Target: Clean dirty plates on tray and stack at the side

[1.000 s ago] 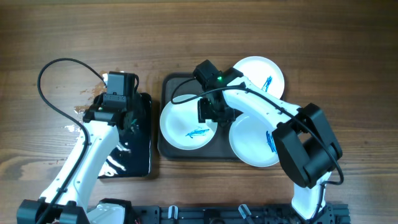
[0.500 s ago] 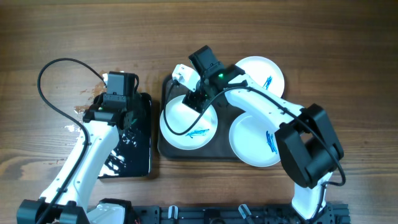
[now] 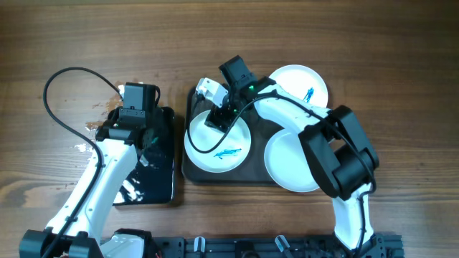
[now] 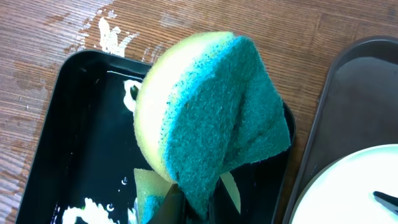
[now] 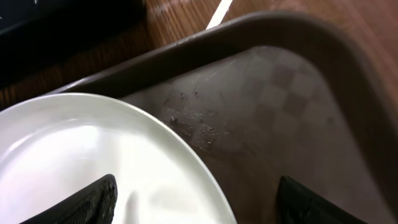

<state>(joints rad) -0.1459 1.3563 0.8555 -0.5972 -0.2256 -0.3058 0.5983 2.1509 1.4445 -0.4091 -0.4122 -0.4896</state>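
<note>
The right arm folds back across the tray. Its gripper is tipped down at the far rim of the left plate, jaws spread wide astride the rim, holding nothing. A second plate and a third plate lie at the tray's right. The left arm hangs over the black basin, its gripper clenched on a sponge.

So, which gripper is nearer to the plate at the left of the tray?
Right. The right gripper hangs open over the rim of that plate. The left gripper holds a sponge above the black basin, beside the tray.
</note>
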